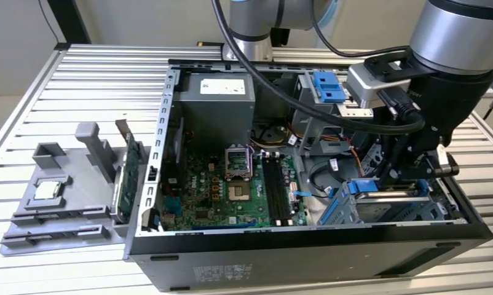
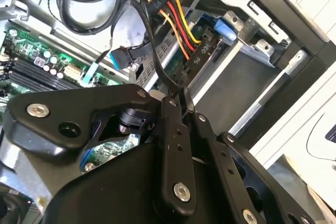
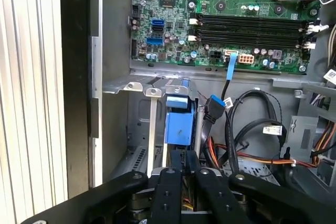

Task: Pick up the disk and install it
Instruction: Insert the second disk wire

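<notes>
**Install step: disk at the drive cage, claw clenched just above it**

The claw (image 3: 184, 157) has its fingers drawn almost together. Whether they nip the carrier's blue end cannot be told. The disk (image 1: 391, 195) stands on edge in the mouth of the drive cage (image 1: 415, 212), directly below the fingertips and touching or very nearly touching them. In the first wrist view its blue end sits just beyond the tips. My judgement is that pick-up is finished and seating is in hand. Finishing it calls for a straight, square push along the cage guides, keeping off the cables (image 3: 247, 129) that lie just beside the claw.
</notes>
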`<state>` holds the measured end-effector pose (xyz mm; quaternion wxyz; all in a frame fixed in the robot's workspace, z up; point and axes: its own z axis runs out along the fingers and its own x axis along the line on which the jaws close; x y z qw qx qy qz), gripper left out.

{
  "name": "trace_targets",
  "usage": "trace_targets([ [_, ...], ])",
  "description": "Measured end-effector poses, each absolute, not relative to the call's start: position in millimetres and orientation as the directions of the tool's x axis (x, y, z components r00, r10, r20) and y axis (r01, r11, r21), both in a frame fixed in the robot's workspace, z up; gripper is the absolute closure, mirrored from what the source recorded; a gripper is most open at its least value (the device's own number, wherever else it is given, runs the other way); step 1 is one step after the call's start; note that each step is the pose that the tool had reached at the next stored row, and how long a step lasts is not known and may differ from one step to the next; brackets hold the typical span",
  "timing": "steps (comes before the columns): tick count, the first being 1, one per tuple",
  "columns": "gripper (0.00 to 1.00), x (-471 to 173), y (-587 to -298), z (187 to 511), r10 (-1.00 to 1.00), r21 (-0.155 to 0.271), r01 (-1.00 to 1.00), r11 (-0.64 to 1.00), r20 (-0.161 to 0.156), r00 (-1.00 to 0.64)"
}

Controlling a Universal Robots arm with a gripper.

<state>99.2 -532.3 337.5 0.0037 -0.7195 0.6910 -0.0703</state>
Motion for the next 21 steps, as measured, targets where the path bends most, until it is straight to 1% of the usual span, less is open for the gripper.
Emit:
trace_targets([
  [21,1.00,101.4,-532.3,334.3,-0.995,-0.103,-0.994,-0.045,0.095,0.036],
])
